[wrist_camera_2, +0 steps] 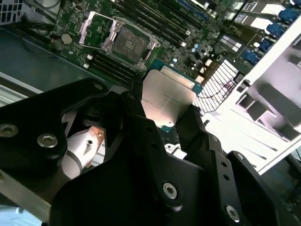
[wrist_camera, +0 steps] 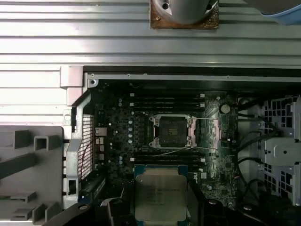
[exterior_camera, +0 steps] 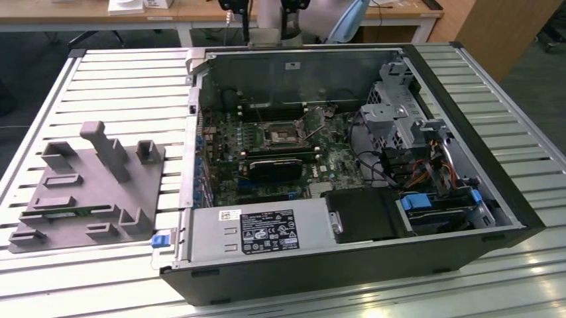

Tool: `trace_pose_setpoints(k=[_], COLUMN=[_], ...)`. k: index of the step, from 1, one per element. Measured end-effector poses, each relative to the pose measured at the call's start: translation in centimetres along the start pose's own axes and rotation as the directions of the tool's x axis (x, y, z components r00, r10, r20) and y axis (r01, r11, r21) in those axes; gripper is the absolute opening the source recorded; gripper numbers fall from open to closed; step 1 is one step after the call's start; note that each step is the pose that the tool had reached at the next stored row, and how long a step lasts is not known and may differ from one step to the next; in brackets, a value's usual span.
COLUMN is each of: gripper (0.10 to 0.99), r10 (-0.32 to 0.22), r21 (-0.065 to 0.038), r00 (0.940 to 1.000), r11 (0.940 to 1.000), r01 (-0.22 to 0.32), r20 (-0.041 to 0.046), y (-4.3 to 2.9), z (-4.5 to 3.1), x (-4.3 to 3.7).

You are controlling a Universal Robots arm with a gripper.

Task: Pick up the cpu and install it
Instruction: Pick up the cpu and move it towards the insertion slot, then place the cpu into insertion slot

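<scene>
Gripper [wrist_camera_2: 164,107]: closed down to the width of the cpu. Its two black fingers [wrist_camera_2: 137,110] bear on opposite edges of the chip.
Cpu [wrist_camera_2: 167,96]: held in the gripper with its silvery metal top facing the camera. It hangs above the motherboard inside the case. In the first wrist view the cpu [wrist_camera: 160,195] sits beside the socket, not over it.
Socket [wrist_camera: 170,132]: silver-framed square near the middle of the motherboard. Its load plate [wrist_camera: 209,132] is swung open to one side.
Motherboard [exterior_camera: 265,156]: flat on the floor of the case.
Case [exterior_camera: 495,152]: open tower lying on its side. It covers the middle of the table and reaches toward the edge on the exterior view's right.
Fixture [exterior_camera: 89,192]: set of grey blocks by the table's edge on the exterior view's left, just beside the case.
Table [exterior_camera: 124,79]: slatted metal top.
</scene>
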State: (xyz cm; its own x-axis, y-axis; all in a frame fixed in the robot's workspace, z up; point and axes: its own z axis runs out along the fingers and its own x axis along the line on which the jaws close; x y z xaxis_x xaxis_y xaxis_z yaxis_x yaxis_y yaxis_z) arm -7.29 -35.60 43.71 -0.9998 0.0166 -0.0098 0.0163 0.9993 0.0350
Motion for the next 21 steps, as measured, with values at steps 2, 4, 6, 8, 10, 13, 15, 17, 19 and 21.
trace_pose_setpoints(k=[2, 4, 6, 8, 10, 13, 15, 17, 19, 21], gripper=[0.533, 0.533, 0.533, 0.533, 0.533, 0.533, 0.533, 0.533, 0.533, 0.533], r10=[0.0, 0.0, 0.0, 0.0, 0.0, 0.0, 0.001, 0.002, 0.003, 0.007], r21=[0.0, 0.0, 0.0, 0.0, 0.0, 0.0, 0.0, 0.0, 0.0, 0.0], r00=[1.0, 1.0, 1.0, 1.0, 1.0, 1.0, 1.0, 1.0, 1.0, 1.0], r11=[1.0, 1.0, 1.0, 1.0, 1.0, 1.0, 1.0, 1.0, 1.0, 1.0], r01=[0.0, 0.0, 0.0, 0.0, 0.0, 0.0, -0.001, -0.002, -0.003, -0.007], r20=[0.0002, 0.0004, 0.0006, 0.0007, 0.0008, 0.0012, 0.001, 0.0012, 0.0012, 0.0013], y=[0.08, 0.18, 0.22, 0.26, 0.29, 0.31, 0.31, 0.31, 0.32, 0.32], z=[0.04, 0.09, 0.13, 0.19, 0.24, 0.31, 0.3, 0.31, 0.31, 0.31], x=[-0.53, -1.16, -1.73, -2.51, -3.14, -3.77, -3.98, -4.08, -4.11, -4.11])
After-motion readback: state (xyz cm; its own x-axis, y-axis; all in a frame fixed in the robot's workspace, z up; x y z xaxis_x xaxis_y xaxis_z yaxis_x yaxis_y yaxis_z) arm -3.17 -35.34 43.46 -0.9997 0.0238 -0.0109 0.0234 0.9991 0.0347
